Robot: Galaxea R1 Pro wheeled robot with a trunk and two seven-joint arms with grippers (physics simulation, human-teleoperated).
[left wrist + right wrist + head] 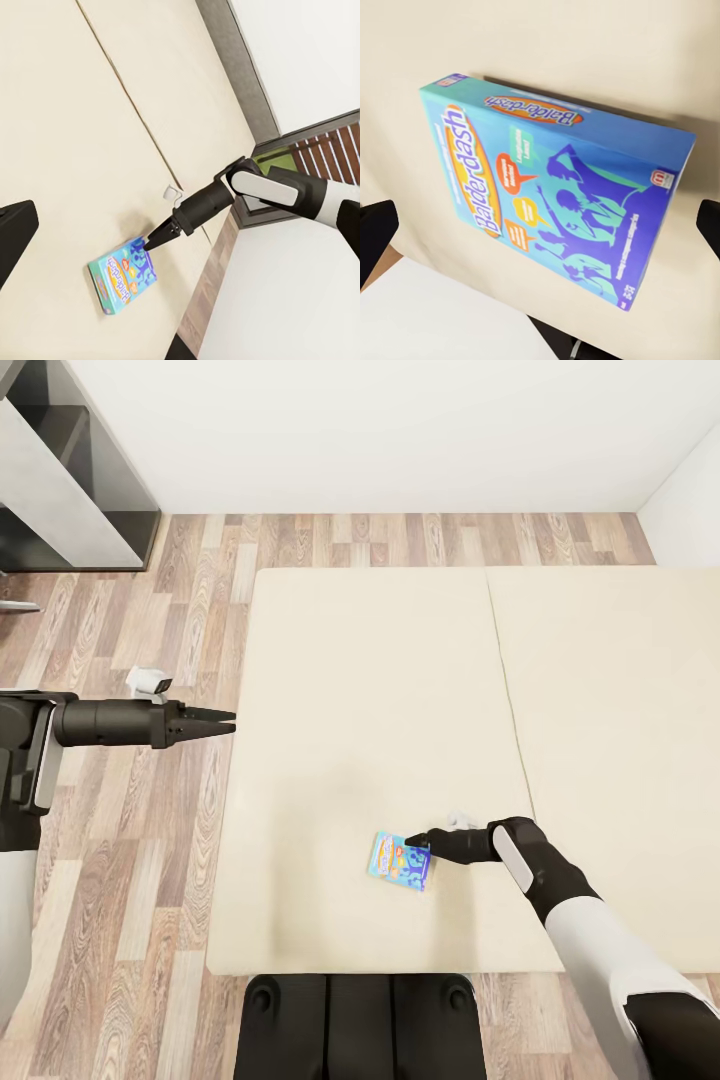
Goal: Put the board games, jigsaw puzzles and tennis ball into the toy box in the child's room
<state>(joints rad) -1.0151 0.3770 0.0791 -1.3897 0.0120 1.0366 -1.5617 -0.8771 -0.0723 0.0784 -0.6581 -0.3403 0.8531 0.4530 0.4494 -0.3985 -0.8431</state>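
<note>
Blue board game (pixel 402 861) lies flat near the bed's (pixel 330 690) front edge, not yet lifted. Right gripper (pixel 418 844) at its edge, jaws spread either side of the box. Left gripper (pixel 222 721) idles over the floor, jaws nearly together, empty. By this evidence, task barely begun.

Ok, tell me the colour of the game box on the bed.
Blue and teal board game with purple silhouettes; clearest in the right wrist view.

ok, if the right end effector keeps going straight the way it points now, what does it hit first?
Most likely the blue board game lying flat on the bed. The right end effector points down at it, and in the right wrist view the box sits between its spread fingertips. Remaining gap is hard to judge.
</note>
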